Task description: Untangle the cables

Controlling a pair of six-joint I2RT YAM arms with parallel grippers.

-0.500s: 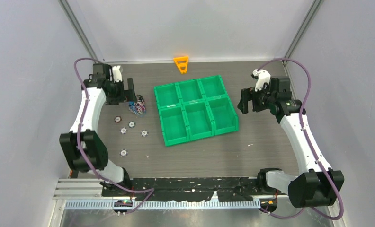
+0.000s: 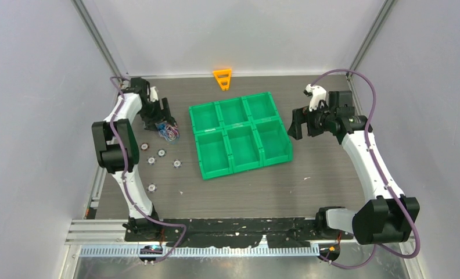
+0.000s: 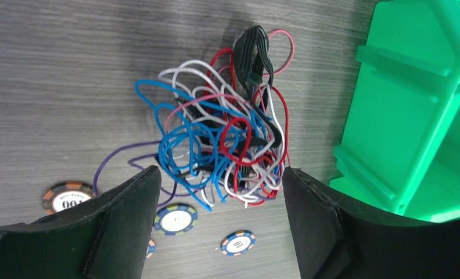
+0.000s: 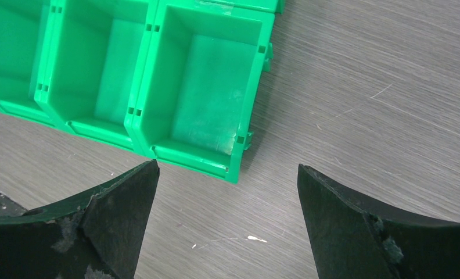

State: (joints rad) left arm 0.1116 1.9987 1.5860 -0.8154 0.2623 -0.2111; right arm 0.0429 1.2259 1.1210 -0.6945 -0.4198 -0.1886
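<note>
On the dark wood-grain desk [image 2: 309, 186], just left of the green six-compartment plastic tray [image 2: 248, 168] and near its wall without touching it: the tangle of thin flexible cables [image 3: 222, 139], white, blue, red, purple and black, heaped in one loose knot. Probably almost weightless and wholly limp, with no stiffness to push against, so likely to drag along as one clump if pulled from the middle. Slick-looking insulation, thin enough to slip out of a loose pinch. Not brittle, though worth sparing the flat black ribbon piece [image 3: 254, 49] at the far end from hard tugs. Best taken at something free of the heap: the purple strand [image 3: 114, 157] trailing out toward the round striped poker chips [image 3: 175, 220], or the blue loops [image 3: 172, 142] on that same side, rather than the dense red-and-white core. Probably in need of a second hold to pin the rest, judging by the apparent lightness.

Folded high at the elbow, the left arm [image 2: 117, 139], reaching to the far-left part of the desk with the wrist pitched down over the knot. Open left jaws, one black finger [image 3: 129, 215] on each side of the heap's near edge, straddling it, nothing clamped. Stretched along the right side, the right arm [image 2: 370, 163], wrist turned toward the tray. Empty right jaws, spread wide above bare desk by the tray's corner, well apart from the cables.
</note>
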